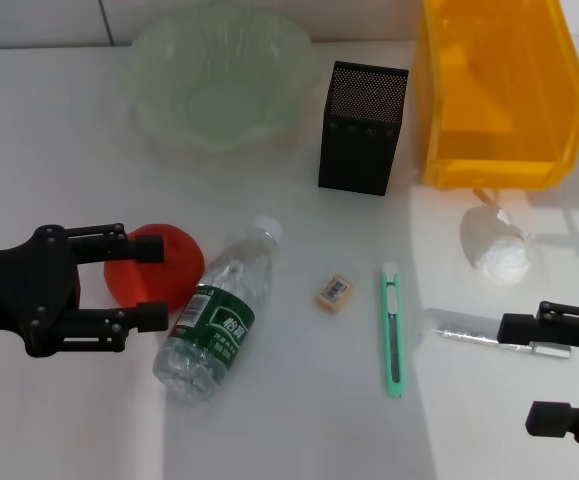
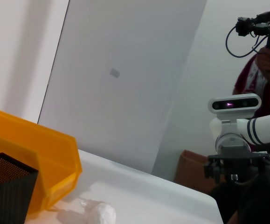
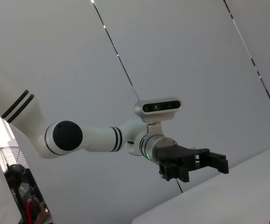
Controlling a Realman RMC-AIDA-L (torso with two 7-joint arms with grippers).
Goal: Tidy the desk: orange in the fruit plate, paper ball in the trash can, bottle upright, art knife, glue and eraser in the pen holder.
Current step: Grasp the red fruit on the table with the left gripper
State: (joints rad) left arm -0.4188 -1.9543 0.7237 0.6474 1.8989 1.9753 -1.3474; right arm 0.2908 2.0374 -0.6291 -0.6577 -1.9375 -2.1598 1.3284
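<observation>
Left gripper (image 1: 149, 283) is hanging wide open high above the orange (image 1: 154, 266), beside the lying water bottle (image 1: 219, 312). Right gripper (image 1: 531, 372) is idling open, low right.

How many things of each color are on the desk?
Orange: 3, the orange, bin, eraser
Green: 2, plate, knife
Black: 1, pen holder
White: 1, paper ball
Clear: 2, bottle, glue
Total: 9

Left claw (image 1: 145, 283) open above orange (image 1: 155, 265) beside fallen bottle (image 1: 219, 312)
</observation>
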